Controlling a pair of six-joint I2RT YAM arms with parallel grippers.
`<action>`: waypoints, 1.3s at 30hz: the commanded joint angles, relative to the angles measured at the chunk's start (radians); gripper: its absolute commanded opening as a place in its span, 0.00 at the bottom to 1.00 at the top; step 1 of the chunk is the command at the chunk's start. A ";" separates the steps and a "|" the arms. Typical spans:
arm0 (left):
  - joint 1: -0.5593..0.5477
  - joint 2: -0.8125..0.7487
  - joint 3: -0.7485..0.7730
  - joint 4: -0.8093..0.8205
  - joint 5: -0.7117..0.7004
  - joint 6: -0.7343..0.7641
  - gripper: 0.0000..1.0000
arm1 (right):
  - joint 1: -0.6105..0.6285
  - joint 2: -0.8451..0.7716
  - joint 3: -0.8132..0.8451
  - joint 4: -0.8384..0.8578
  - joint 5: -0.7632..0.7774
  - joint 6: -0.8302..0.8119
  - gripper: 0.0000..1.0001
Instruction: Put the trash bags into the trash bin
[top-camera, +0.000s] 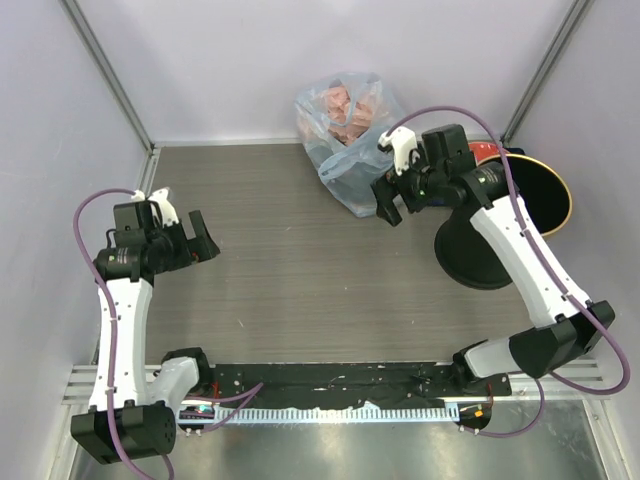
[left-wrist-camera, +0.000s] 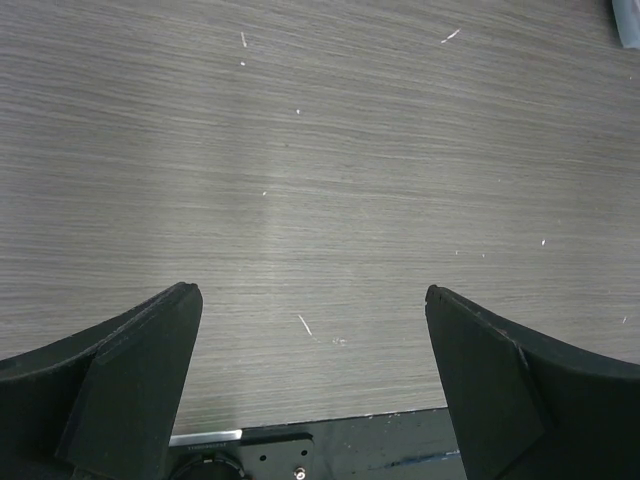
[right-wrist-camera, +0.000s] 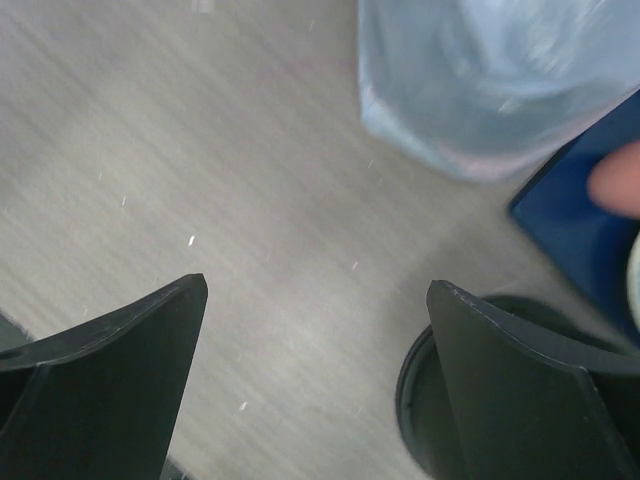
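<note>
Top view: right arm (top-camera: 530, 265) hides part of trash bin (top-camera: 465, 255) and most of red plate (top-camera: 487, 150). Right wrist view all blurred: bluish bag (right-wrist-camera: 490, 80) cut by top edge, blue tray (right-wrist-camera: 575, 235) by right edge, pinkish blob (right-wrist-camera: 620, 178) there unidentifiable. Left wrist view: bluish sliver (left-wrist-camera: 630, 22) at corner, can't tell what.
</note>
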 joint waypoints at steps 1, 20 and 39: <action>0.004 0.017 0.063 0.075 0.025 -0.003 1.00 | 0.004 0.029 0.143 0.268 0.065 -0.026 1.00; 0.004 -0.023 0.034 0.150 0.139 -0.082 1.00 | -0.077 0.675 0.685 0.604 0.160 -0.136 0.65; 0.004 0.000 0.035 0.158 0.171 -0.088 1.00 | -0.071 0.824 0.659 0.657 0.093 -0.187 0.61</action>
